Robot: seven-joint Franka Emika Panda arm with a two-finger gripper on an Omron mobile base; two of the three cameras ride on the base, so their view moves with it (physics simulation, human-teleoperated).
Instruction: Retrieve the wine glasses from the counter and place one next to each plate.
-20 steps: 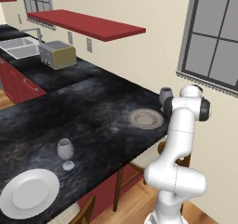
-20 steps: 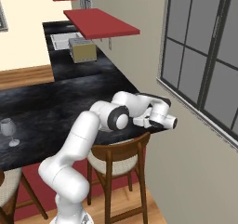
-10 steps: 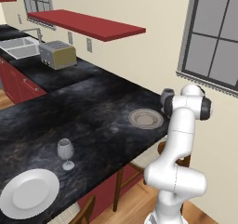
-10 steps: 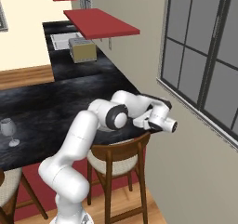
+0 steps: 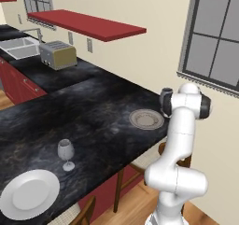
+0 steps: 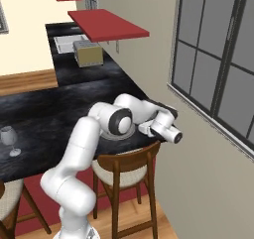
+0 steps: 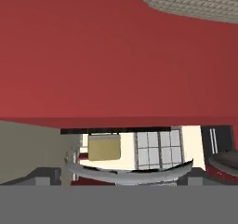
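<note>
Your gripper [image 7: 121, 179] hangs just past the counter's [image 5: 93, 121] edge near the window [image 6: 218, 64], fingertips [image 7: 44, 177] spread wide apart with a glass between them. Through the hand camera you see a curved grey translucent glass rim [image 7: 130, 174] stretching between the tips, with red cabinet front above it and the toaster [image 7: 103, 148] beyond. You can see the grey patterned plate [image 5: 146, 118] on the counter just beside the arm's upper joint; from the right base view most of it is hidden by the arm. The other wine glass [image 5: 66, 153] stands upright near the white plate [image 5: 29, 193], close but not touching. Farther back sit the toaster and the sink [image 5: 17, 46], under the red shelf [image 5: 86, 24].
</note>
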